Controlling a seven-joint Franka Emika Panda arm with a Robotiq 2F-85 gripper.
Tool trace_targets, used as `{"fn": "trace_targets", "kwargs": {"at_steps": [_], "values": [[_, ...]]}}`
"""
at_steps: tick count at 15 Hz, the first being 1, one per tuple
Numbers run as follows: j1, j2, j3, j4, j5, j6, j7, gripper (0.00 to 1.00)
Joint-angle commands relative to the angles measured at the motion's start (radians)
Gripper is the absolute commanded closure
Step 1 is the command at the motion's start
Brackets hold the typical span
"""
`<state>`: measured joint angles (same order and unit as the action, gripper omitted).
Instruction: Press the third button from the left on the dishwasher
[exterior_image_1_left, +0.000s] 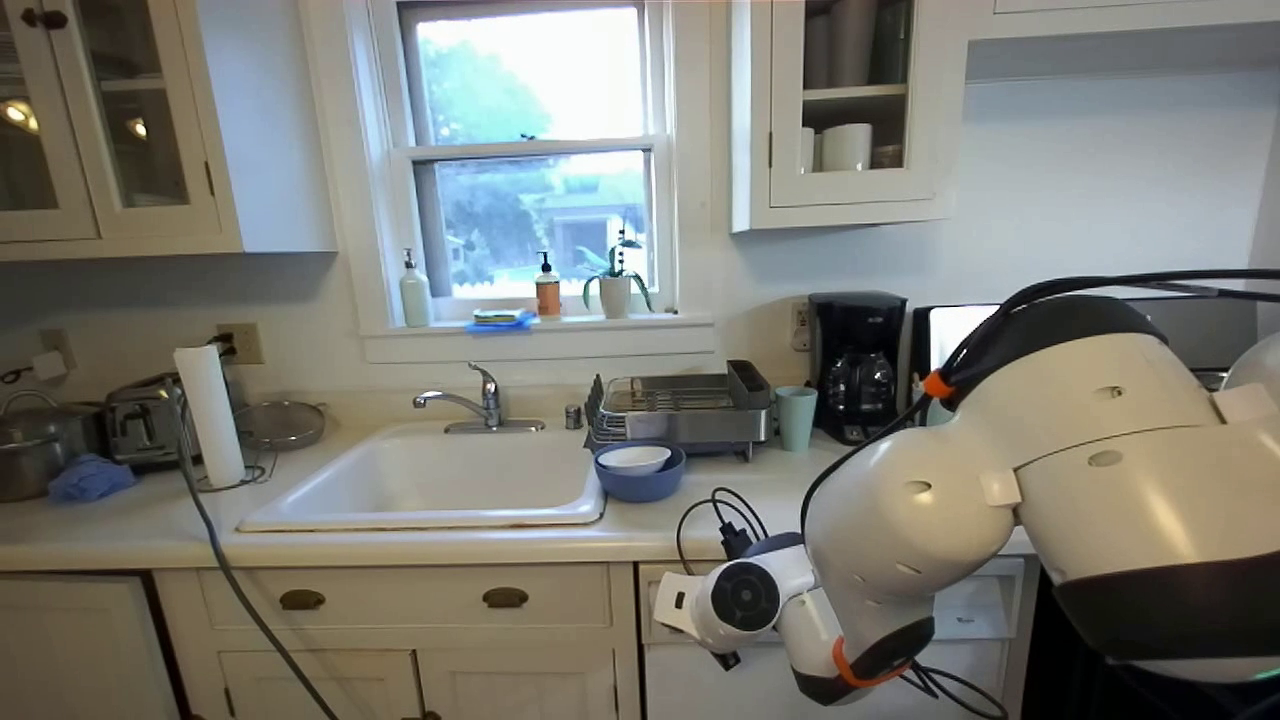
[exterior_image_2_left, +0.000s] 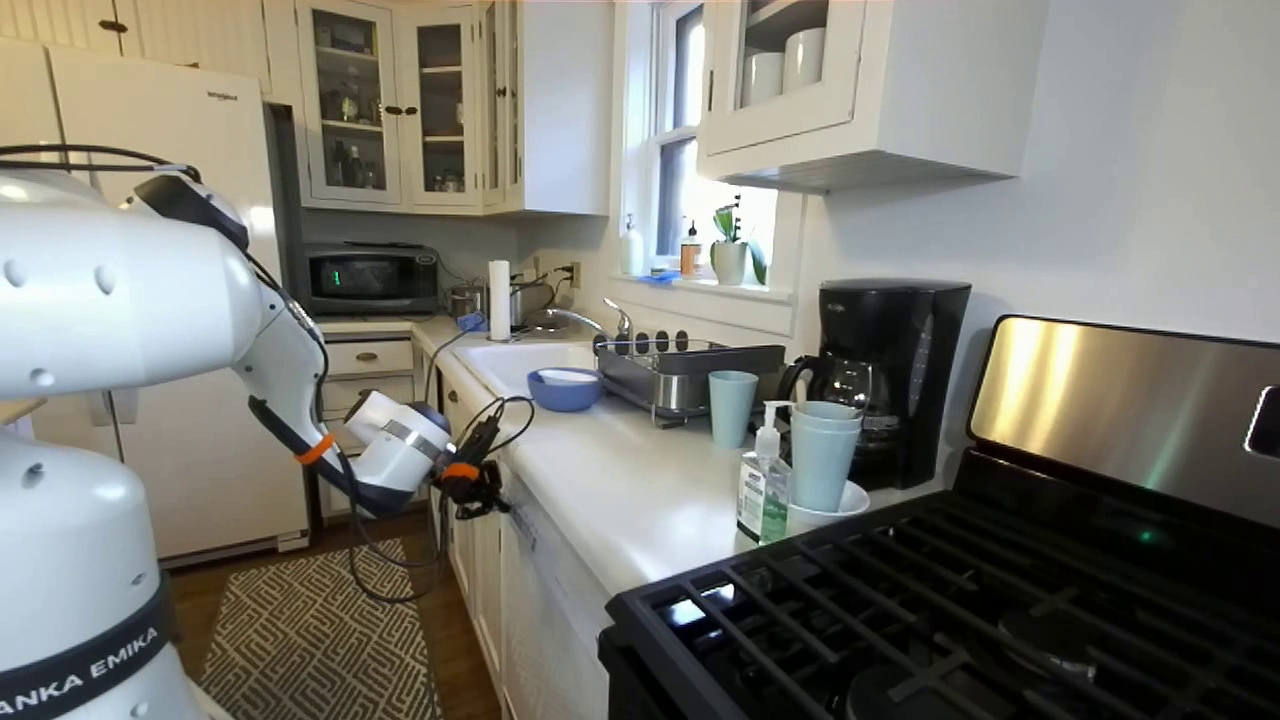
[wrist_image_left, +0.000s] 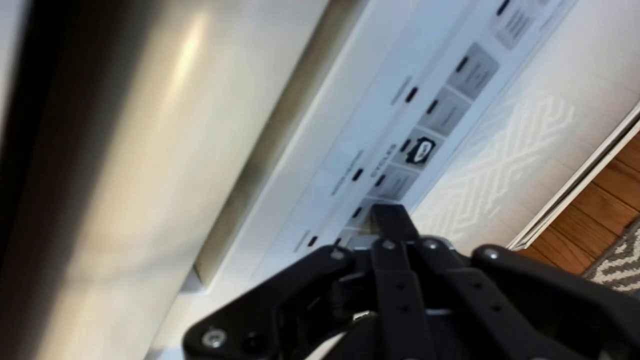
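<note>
In the wrist view, we see a row of square grey buttons on the pale control panel of the glossy white dishwasher, slanting from lower left to upper right. The lettering "CYCLES" reads towards the upper right, so we take the lower left as the dishwasher's left. The black metal gripper lies across the row's lower-left end, its tip partly hiding a plain grey button. We judge the third from the left to be this one or its neighbour just up the row; the row's start is partly behind the gripper, so we cannot count surely. Our target thus seems right at the tip or just beside it, and a short push into the panel seems called for. The jaws are brought together into one blunt end, nothing seen between them; whether it touches the button or stands just short, we cannot tell.

In an exterior view, the white jointed robot arm hangs in front of the dishwasher, right of the white basin sink; we cannot make out the buttons there.

In an exterior view, the gripper points at the dishwasher's upper front, just below the edge of the white countertop and apart from the black gas stove.
</note>
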<state>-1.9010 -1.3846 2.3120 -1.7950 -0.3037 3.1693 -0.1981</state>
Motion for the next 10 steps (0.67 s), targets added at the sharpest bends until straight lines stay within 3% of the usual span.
{"fn": "trace_targets", "kwargs": {"at_steps": [1,6,9,10], "values": [[-0.108,0.05,0.037,0.028,0.008,-0.082,-0.049,0.99],[-0.249,0.248,0.229,-0.01,0.015,-0.208,-0.175,0.98],[-0.38,0.347,0.372,-0.025,0.044,-0.273,-0.301,0.99],[-0.3,0.37,0.323,-0.147,0.197,-0.202,-0.397,0.98]]}}
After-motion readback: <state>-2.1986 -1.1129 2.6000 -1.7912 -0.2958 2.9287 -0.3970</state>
